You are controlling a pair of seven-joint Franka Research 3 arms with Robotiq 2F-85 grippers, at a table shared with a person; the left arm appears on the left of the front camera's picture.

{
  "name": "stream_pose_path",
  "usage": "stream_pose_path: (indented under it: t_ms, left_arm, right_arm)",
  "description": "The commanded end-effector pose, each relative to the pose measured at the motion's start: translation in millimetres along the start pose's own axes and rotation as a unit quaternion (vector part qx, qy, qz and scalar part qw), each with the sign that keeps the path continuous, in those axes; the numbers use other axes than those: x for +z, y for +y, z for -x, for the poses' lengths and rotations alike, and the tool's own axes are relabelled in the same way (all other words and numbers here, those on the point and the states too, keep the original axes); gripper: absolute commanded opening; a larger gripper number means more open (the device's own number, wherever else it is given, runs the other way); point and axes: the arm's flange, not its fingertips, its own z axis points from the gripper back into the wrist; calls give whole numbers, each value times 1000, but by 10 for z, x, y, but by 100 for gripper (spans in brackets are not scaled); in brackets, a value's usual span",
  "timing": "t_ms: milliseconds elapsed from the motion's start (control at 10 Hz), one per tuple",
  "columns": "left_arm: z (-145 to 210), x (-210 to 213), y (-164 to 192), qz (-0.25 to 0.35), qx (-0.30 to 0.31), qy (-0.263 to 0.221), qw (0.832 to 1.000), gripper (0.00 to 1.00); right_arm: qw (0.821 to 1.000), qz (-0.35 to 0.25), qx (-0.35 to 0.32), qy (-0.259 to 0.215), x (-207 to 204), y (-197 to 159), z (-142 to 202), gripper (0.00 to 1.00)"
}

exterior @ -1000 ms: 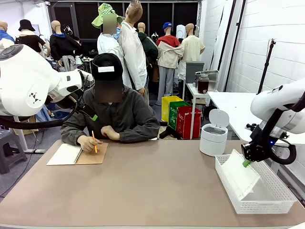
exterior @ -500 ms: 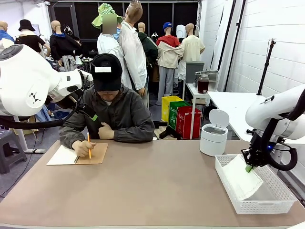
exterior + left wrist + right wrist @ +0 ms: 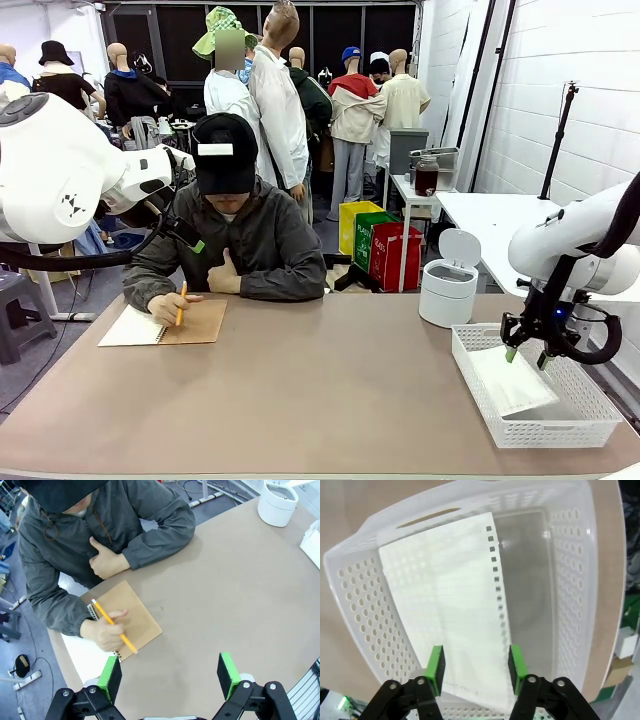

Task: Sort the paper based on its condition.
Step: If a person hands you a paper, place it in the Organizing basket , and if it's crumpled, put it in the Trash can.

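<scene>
beside basket: lidded bin.

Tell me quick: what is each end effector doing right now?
Left end effector: open, holding nothing.
Right end effector: open above the paper in the basket.

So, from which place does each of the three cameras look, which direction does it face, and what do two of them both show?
Front view: between the arms, facing across the table at the person; shows both arms and the right gripper over the basket.
Left wrist view: above the table, looking down past the open left gripper at the notepad and pencil.
Right wrist view: looking down past the open right gripper at the paper in the basket.
Shared: front and right wrist views both show basket and paper.
</scene>
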Motion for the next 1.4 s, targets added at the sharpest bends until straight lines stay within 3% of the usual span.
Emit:
stream_pose_path:
  t_ms: [0,400,600,1300]
  left_arm:
    - [0,6,8,1,-1,-1,1000,100]
    - [0,6,8,1,-1,-1,1000,100]
    - [0,6,8,1,-1,-1,1000,100]
    - [0,6,8,1,-1,-1,1000,100]
  right_arm:
    - [999,33,-24,2,133,49,-51,100]
    - [996,63,-64,1,483,126,-3,100]
    - [996,59,-70,-18,493,192,-23,100]
    - [998,44,-54,-7,477,114,-13,100]
